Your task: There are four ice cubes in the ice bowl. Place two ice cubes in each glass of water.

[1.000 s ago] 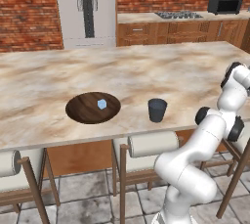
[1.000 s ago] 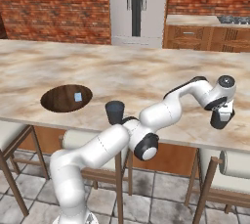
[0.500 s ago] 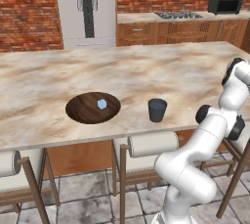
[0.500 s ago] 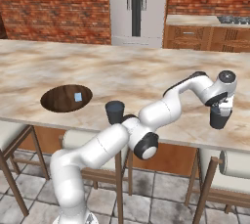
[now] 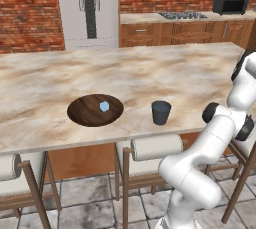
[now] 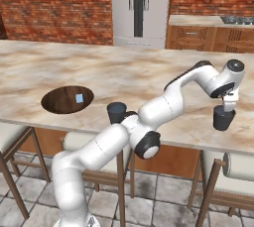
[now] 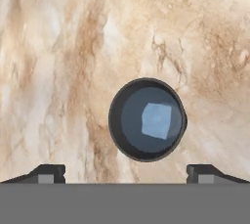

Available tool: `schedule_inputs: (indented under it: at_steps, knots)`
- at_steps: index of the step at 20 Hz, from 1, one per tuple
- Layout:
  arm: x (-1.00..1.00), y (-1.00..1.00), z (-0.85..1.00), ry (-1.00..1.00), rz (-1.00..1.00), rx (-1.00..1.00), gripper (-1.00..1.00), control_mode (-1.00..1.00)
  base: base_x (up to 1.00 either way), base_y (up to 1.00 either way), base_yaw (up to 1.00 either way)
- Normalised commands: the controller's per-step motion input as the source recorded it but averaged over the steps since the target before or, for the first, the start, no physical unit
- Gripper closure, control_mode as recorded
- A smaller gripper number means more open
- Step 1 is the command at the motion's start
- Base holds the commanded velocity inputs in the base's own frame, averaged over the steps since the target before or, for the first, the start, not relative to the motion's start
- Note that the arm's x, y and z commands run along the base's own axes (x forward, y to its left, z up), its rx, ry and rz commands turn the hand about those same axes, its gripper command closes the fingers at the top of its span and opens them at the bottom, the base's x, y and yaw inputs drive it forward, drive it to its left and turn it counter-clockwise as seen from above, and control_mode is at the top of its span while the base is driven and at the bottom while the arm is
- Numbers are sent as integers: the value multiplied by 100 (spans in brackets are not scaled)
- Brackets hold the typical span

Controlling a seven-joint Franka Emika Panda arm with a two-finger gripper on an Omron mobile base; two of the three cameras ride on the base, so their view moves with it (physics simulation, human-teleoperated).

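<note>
Since a second ago, the gripper has let its jaws spread wide and risen slightly above the far-right glass, while the ice bowl, its cube and the nearer glass lie as they did. The hand view looks straight down into that glass, where one pale blue ice cube sits inside the dark rim, slightly right of centre. The two dark finger tips stand well apart at the lower corners of that view, one to each side of the glass, with nothing held between them.

In the right base view the white arm reaches out over the marble counter to its right end, the hand pointing downward just above the tumbler, which stands close to the counter's front edge. The second glass stands near the front edge at mid-counter, well apart from the first; whether it holds ice cannot be told from these views. To its left lies the ice bowl, a wide dark wooden dish, with a single ice cube in the bowl resting right of its centre. Padded stools are tucked beneath the counter. Behind, a steel refrigerator stands against the brick wall, and a black microwave sits on the rear worktop.
</note>
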Motion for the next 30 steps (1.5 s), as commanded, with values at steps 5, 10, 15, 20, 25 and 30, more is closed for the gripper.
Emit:
schedule_inputs:
  at_steps: [5, 10, 15, 20, 25, 30]
  knots:
    - [-32, 63, 32, 22, 15, 5, -100, -100, 0, 0, 0]
    - [-63, 70, 5, 20, 17, 4, -100, -100, 0, 0, 0]
    - [-81, 69, 0, 17, 13, 9, -100, -100, 0, 0, 0]
    - [-94, 88, -7, 9, 14, 8, -100, -100, 0, 0, 0]
    - [-82, 98, -3, 21, 17, 13, -100, -100, 0, 0, 0]
    - [-81, 97, 0, 25, 16, 18, -100, -100, 0, 0, 0]
